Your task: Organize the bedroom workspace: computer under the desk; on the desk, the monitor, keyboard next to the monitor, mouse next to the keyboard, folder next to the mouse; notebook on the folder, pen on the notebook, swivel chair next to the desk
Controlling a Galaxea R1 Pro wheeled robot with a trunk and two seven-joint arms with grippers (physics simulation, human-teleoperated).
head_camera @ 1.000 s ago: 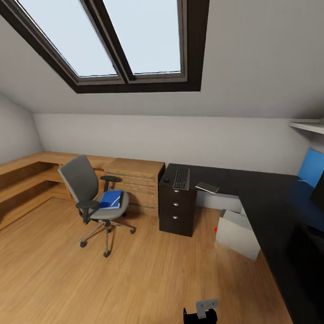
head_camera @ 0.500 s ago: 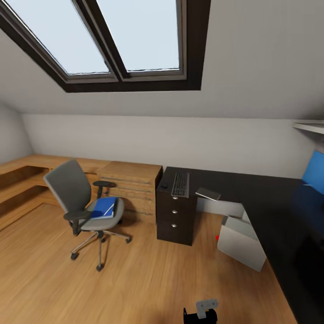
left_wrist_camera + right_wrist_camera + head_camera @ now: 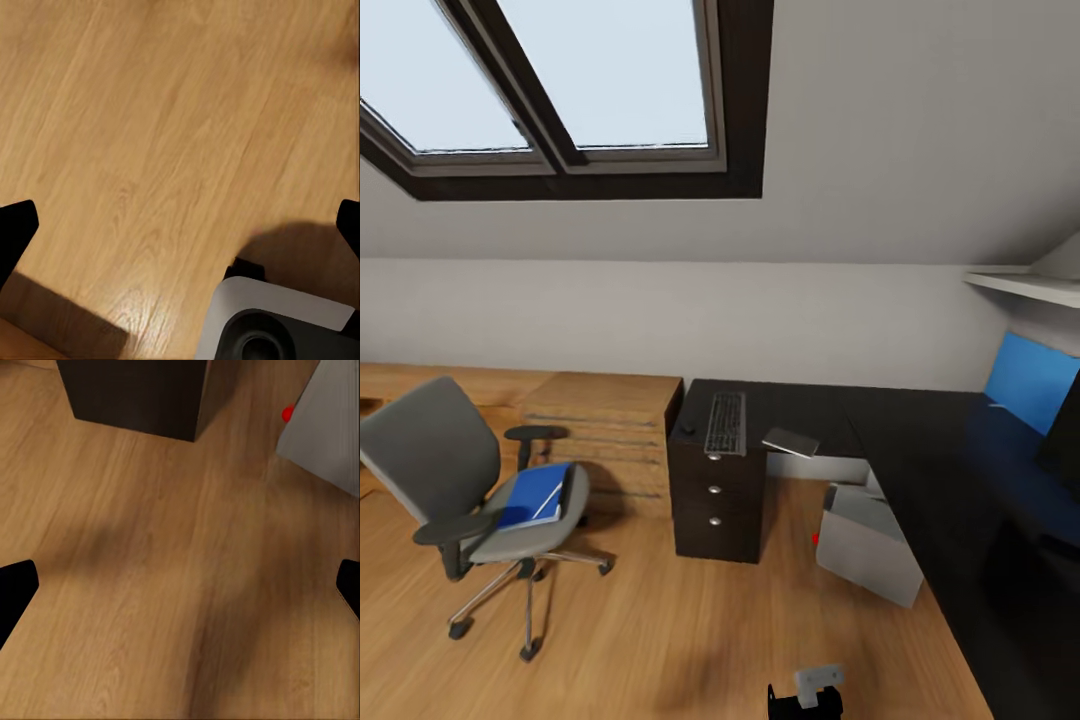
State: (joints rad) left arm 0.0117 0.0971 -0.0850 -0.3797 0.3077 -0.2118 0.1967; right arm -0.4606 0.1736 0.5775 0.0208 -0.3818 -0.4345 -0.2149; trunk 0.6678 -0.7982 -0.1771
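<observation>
Jaws: both grippers spread wide over bare floor, holding nothing; left gripper, right gripper.

Item: folder, bright blue, flat on the swivel chair seat, left of frame. Probably light, fairly stiff, slick-covered; best pinched at an overhanging edge.

Keyboard lies on desk, centre.

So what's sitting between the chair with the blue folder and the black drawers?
In the head view, a light oak low cabinet stands against the wall between the swivel chair and the desk drawers. Nearer the camera, that stretch is bare wood floor.
</observation>
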